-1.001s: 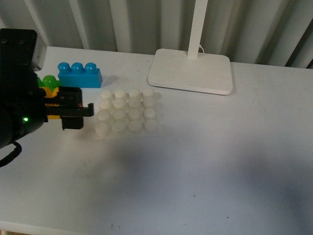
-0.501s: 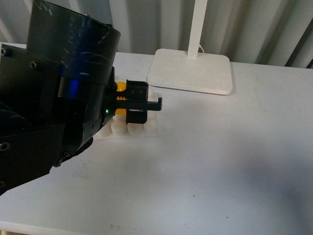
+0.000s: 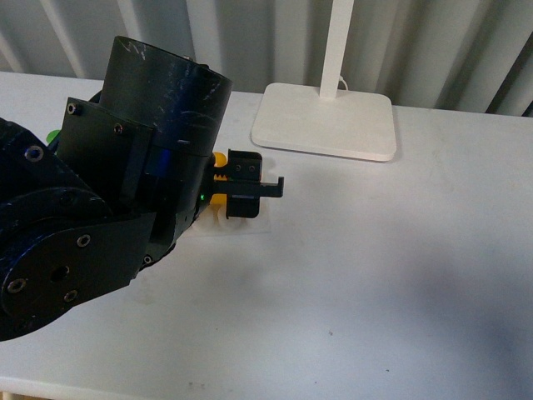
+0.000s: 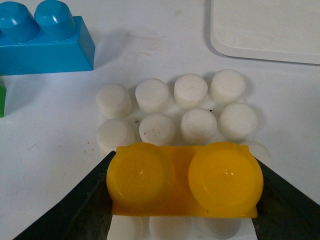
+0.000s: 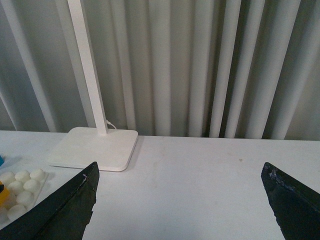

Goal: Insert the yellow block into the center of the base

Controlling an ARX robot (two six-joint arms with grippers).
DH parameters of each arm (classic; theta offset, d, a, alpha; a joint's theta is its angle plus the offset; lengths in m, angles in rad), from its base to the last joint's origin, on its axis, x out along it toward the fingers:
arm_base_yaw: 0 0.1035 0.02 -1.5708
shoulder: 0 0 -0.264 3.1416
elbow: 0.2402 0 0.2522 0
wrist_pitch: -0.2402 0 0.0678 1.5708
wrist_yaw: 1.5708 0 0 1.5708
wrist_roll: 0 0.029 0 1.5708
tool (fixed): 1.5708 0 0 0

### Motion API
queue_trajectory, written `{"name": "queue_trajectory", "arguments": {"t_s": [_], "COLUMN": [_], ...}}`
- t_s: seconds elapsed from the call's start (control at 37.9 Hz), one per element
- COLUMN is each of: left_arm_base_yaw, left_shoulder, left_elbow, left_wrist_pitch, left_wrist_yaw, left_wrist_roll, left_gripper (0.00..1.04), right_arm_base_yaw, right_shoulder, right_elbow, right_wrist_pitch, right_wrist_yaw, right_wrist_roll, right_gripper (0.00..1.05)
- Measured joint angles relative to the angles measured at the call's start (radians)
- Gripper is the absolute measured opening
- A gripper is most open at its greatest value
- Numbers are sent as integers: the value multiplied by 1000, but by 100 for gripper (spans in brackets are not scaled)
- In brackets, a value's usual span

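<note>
Left tool (image 4: 185, 202) is clamped on the small orange-yellow plastic two-stud block (image 4: 184, 180), one dark finger on each short end. That leaves the block's underside free to go down onto the studs, which I reckon is why it's held that way. The block is studs-up and level, its long side running parallel to the stud rows of the flat square translucent-white studded base (image 4: 191, 91). It sits over the plate, with two full rows of studs showing beyond it and a few more peeking out under its near edge. So it looks roughly over the middle, but I can't tell whether it's touching the studs or just above them.

In the front view the big dark arm covers most of the base. The smooth white rectangular lamp foot (image 3: 325, 121) is at about 1 o'clock from the base, and a sliver of the green brick (image 3: 54, 133) at about 10 o'clock. The longer blue brick (image 4: 42, 42) is off the plate on the white tabletop (image 3: 375, 275), clear of the drop.

Right tool (image 5: 180, 210) is spread wide, empty, and parked well away.

Next move is probably a straight push down, and skew is the risk.
</note>
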Motion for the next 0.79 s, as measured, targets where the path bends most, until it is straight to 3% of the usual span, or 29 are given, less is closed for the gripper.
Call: {"name": "queue_trajectory", "arguments": {"t_s": [0.79], "left_arm_base_yaw": [-3], "left_shoulder": [51], "left_elbow": [62], "left_wrist_pitch": [-30], "left_wrist_yaw": [-2], "left_wrist_roll": [-3], "left_gripper": [66], "right_arm_base_yaw": [0], "right_shoulder": [0], "right_elbow": [0], "right_wrist_pitch": [0], "right_wrist_yaw": [0], "right_wrist_roll": [0], "right_gripper": [95]}}
